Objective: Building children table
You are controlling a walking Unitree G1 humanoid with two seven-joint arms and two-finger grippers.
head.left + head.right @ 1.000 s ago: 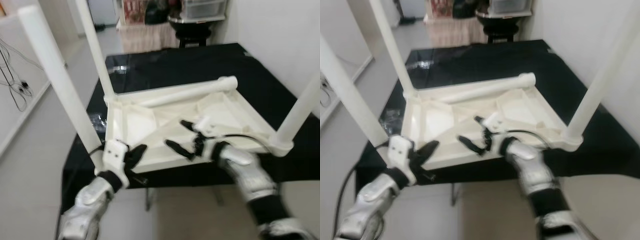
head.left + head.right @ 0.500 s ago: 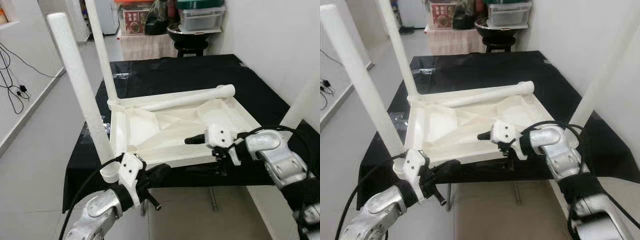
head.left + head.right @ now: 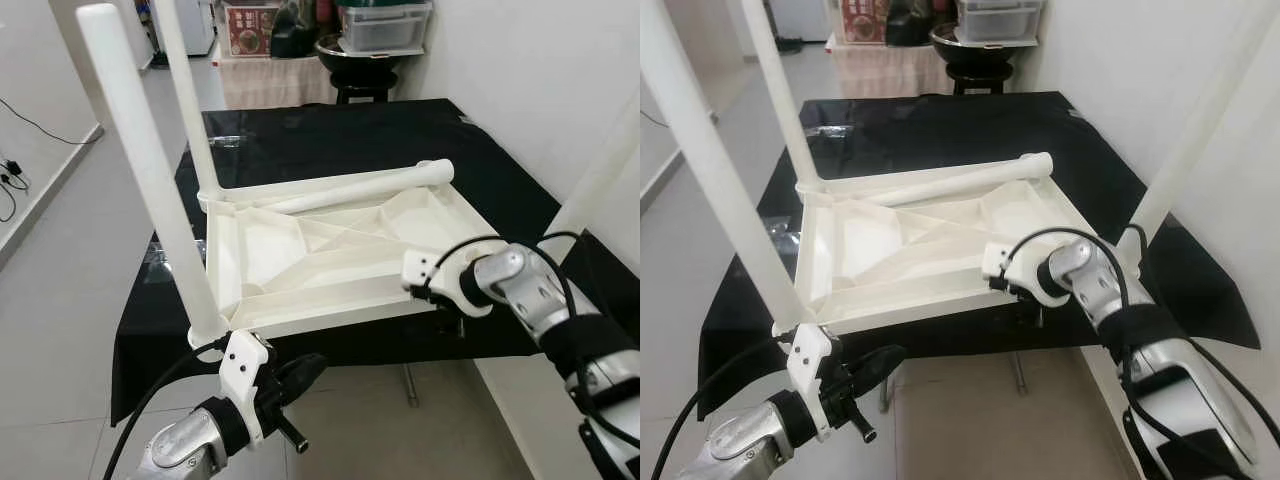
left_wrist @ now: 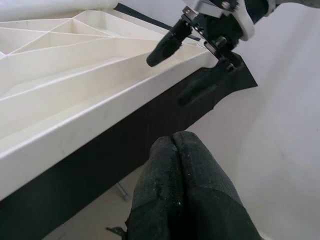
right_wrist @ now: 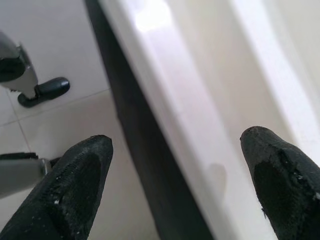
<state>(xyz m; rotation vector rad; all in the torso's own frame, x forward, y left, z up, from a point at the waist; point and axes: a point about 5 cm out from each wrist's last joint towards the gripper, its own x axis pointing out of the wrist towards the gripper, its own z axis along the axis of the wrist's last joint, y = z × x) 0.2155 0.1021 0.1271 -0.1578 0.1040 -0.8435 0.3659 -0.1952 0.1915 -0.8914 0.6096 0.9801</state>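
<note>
A white children's table [image 3: 300, 250] lies upside down on a black table [image 3: 330, 140]. Three white legs stand upright in its corners: near left [image 3: 150, 180], far left [image 3: 185, 90] and near right [image 3: 1185, 150]. Another leg [image 3: 370, 185] lies flat along the far rim. My right gripper [image 5: 175, 175] is open and straddles the near rim [image 4: 100, 115], with one finger [image 4: 167, 42] inside it and the other finger [image 4: 200, 85] outside. My left gripper [image 4: 175, 142] is shut on nothing, just off the near-left corner in front of the black table's edge [image 3: 300, 372].
A white wall [image 3: 540, 70] runs close along the right side. A black stool [image 3: 365, 60] and plastic storage boxes [image 3: 385, 20] stand beyond the far end. Crumpled clear plastic [image 3: 160, 250] lies on the black table's left edge. Grey floor tiles [image 3: 70, 270] spread out on the left.
My right gripper has come back from over the tabletop's underside to its near rim. My left gripper has drawn back from the near-left leg's base to in front of the edge. The camera has shifted.
</note>
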